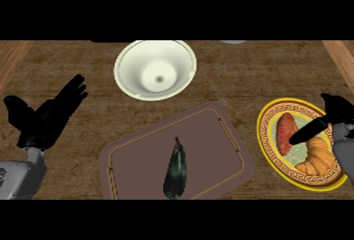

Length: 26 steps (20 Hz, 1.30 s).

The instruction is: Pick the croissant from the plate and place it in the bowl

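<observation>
Table: brown surface that carries the bowl, tray and plate.
Bowl: cream, round, upright at the far middle of the table, well apart from the plate; nothing lies in it.
Tray: brown, rectangular with rounded corners, set at an angle at the near middle, between the bowl and the view's lower edge.
Eggplant: dark, long, lies lengthwise on the tray.
Plate: yellow rim with a patterned band, at the right side of the table, just beside the tray's right edge.
Croissant: golden, curved, lies on the near half of the plate; not lifted.
Red food: oblong, lies on the plate's far-left part, beside the croissant.
Right hand: over the plate's right side. Its fingers are spread, one straight and slanting toward the gap between the red food and the croissant; they hold nothing. Contact with the croissant cannot be told.
Left hand: rests at the view's left edge, fingers straight, pointing up, holding nothing.
</observation>
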Each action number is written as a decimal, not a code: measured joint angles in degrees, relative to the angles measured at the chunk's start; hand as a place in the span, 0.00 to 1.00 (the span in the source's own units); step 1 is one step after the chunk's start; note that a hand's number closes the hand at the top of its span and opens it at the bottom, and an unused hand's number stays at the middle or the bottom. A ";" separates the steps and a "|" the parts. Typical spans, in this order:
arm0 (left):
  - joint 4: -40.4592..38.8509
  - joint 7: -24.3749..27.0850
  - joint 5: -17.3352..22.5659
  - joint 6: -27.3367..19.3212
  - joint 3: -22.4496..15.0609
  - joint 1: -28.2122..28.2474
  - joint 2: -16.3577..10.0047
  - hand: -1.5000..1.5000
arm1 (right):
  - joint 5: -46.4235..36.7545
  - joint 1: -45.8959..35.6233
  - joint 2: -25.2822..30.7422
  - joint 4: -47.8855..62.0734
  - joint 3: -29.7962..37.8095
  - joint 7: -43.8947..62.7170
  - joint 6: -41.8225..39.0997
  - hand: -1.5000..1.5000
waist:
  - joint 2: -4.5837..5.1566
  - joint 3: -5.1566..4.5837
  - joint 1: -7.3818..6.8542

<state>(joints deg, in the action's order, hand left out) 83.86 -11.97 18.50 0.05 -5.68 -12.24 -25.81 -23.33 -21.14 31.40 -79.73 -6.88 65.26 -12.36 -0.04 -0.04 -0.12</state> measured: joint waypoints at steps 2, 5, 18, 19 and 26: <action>-0.11 -0.02 -0.23 0.34 0.19 -0.06 0.36 0.50 | -0.12 0.41 -0.14 0.82 0.54 -0.66 -0.18 0.00 | 0.00 0.00 0.03; 0.93 -1.14 -0.50 0.35 0.58 -0.14 0.57 0.50 | -0.83 0.73 -0.85 3.12 0.89 -1.68 -0.24 0.00 | 0.02 0.02 -0.06; 1.03 -1.67 -2.93 2.34 3.09 0.27 2.43 0.50 | -4.87 4.16 -3.44 10.19 4.09 -5.75 0.63 0.00 | 0.04 0.03 0.03; 0.92 -1.54 -3.23 2.67 3.33 0.30 2.67 0.50 | -5.14 4.54 -3.65 9.99 4.38 -5.78 0.62 0.00 | 0.03 0.04 0.07; 0.14 -0.84 -4.74 4.66 5.13 0.63 4.31 0.50 | -7.35 3.85 -5.67 14.16 6.53 -7.54 1.11 0.00 | 0.00 -0.03 0.01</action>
<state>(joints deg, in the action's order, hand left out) 84.00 -12.81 13.76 4.72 -0.55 -11.62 -21.50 -30.68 -17.29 25.73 -65.57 -0.35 57.72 -11.26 -0.04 -0.07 -0.11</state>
